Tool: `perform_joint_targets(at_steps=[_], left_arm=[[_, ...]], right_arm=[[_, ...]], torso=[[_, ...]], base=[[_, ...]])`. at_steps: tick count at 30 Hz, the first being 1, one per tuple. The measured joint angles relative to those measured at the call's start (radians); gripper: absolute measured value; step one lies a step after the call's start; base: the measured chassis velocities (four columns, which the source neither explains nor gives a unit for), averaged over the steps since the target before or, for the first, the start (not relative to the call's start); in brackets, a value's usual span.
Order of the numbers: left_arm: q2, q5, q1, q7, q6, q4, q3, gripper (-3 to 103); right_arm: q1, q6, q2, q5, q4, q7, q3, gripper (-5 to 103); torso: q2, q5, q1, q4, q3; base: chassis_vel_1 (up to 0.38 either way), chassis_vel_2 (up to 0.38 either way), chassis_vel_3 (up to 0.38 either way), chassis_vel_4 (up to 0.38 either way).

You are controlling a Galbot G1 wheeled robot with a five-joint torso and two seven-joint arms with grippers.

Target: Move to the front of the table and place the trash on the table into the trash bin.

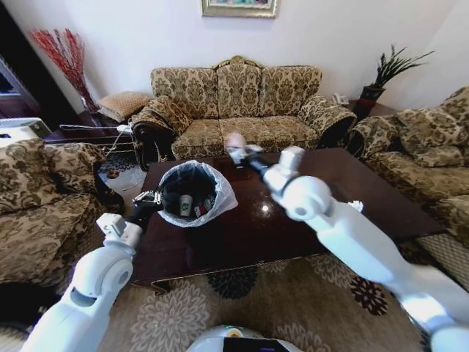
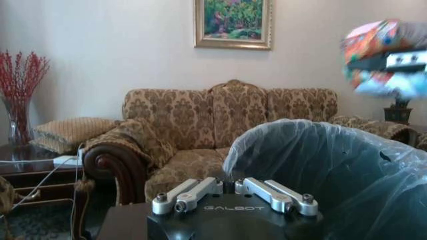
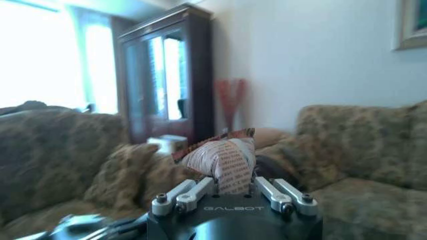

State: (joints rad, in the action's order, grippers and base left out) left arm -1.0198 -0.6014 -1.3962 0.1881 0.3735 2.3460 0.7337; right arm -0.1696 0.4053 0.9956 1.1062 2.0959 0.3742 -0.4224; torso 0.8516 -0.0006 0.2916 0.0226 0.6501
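— Right gripper (image 1: 236,144): what's it got?
— Fingers clamped on a crinkled snack wrapper (image 3: 223,159), held up above the far side of the table (image 1: 330,183).
— And the trash bin (image 1: 192,192)?
— Below that gripper and toward the robot's left, standing on the table; small items lie inside its white liner.
— Left gripper (image 1: 146,199)?
— Right against the bin's rim; its fingers are pinching the bag. A white scrap (image 1: 357,206) sits on the table beside the right arm.

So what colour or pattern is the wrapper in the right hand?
The wrapper in the right hand is whitish with rows of red print and a reddish-brown crimped edge, clearest in the right wrist view.
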Motion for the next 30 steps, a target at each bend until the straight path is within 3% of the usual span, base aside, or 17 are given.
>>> perform_joint_targets(at_steps=[3, 4, 7, 8, 11, 16, 19, 20, 23, 25, 26, 27, 30], left_arm=[[-0.011, 0.000, -0.002, -0.001, 0.002, 0.007, 0.003, 3], [-0.011, 0.000, -0.002, -0.001, 0.002, 0.007, 0.003, 3], [-0.022, 0.001, -0.009, -0.001, 0.003, 0.012, 0.008, 3], [-0.022, 0.001, -0.009, -0.001, 0.003, 0.012, 0.008, 3], [-0.025, 0.002, -0.011, 0.000, 0.003, 0.013, 0.012, 3], [-0.026, 0.002, -0.010, 0.001, 0.003, 0.014, 0.012, 3], [-0.028, 0.002, -0.010, 0.001, 0.003, 0.015, 0.010, 3], [-0.028, 0.002, -0.010, 0.001, 0.003, 0.015, 0.010, 3], [-0.028, 0.001, -0.009, 0.001, 0.003, 0.015, 0.009, 3], [-0.028, 0.001, -0.009, 0.001, 0.003, 0.015, 0.009, 3], [-0.027, 0.000, -0.008, 0.001, 0.003, 0.015, 0.010, 3], [-0.025, -0.001, -0.007, 0.001, 0.003, 0.015, 0.013, 3], [-0.024, -0.002, -0.007, 0.001, 0.003, 0.015, 0.018, 3]], right_arm=[[0.040, 0.021, 0.048, -0.001, 0.004, 0.015, -0.137, 9], [0.040, 0.021, 0.048, -0.001, 0.004, 0.015, -0.137, 9], [0.041, 0.029, 0.056, -0.028, -0.007, 0.015, -0.185, 23], [0.041, 0.029, 0.056, -0.028, -0.007, 0.015, -0.185, 23], [0.046, 0.030, 0.060, -0.034, -0.010, 0.015, -0.193, 39], [0.053, 0.031, 0.057, -0.037, -0.012, 0.016, -0.192, 50], [0.053, 0.030, 0.046, -0.039, -0.011, 0.021, -0.187, 66], [0.053, 0.030, 0.046, -0.039, -0.011, 0.021, -0.187, 66], [0.053, 0.022, 0.041, -0.039, -0.008, 0.022, -0.185, 83], [0.054, 0.014, 0.041, -0.039, -0.007, 0.022, -0.182, 88], [0.056, -0.004, 0.041, -0.042, -0.006, 0.021, -0.169, 88], [0.059, -0.034, 0.040, -0.048, -0.001, 0.014, -0.136, 97], [0.059, -0.050, 0.026, -0.060, 0.020, 0.003, -0.077, 99]], torso=[[0.000, 0.0005, 0.000, -0.0008, 0.000], [0.000, 0.0005, 0.000, -0.0008, 0.000], [0.000, 0.0006, 0.000, -0.0011, 0.000], [0.000, 0.0006, 0.000, -0.0011, 0.000], [0.000, 0.0005, 0.000, -0.0007, 0.000], [0.000, 0.0005, 0.000, -0.0007, 0.000], [0.000, 0.0006, 0.000, -0.0008, 0.000], [0.000, 0.0006, 0.000, -0.0008, 0.000], [0.000, 0.0005, 0.000, -0.0008, 0.000], [0.000, 0.0006, 0.000, -0.0008, 0.000], [0.000, 0.0006, 0.000, -0.0007, 0.000], [0.000, 0.0006, 0.000, -0.0006, 0.000], [0.000, 0.0006, 0.000, -0.0005, 0.000]], base=[[0.000, 0.000, 0.000, 0.000], [0.000, 0.000, 0.000, 0.000], [0.000, 0.000, 0.000, 0.000], [0.000, 0.000, 0.000, 0.000], [0.000, 0.000, 0.000, 0.000], [0.000, 0.000, 0.000, 0.000], [0.000, 0.000, 0.000, 0.000], [0.000, 0.000, 0.000, 0.000], [0.000, 0.000, 0.000, 0.000], [0.000, 0.000, 0.000, 0.000], [0.000, 0.000, 0.000, 0.000], [0.000, 0.000, 0.000, 0.000], [0.000, 0.000, 0.000, 0.000]])
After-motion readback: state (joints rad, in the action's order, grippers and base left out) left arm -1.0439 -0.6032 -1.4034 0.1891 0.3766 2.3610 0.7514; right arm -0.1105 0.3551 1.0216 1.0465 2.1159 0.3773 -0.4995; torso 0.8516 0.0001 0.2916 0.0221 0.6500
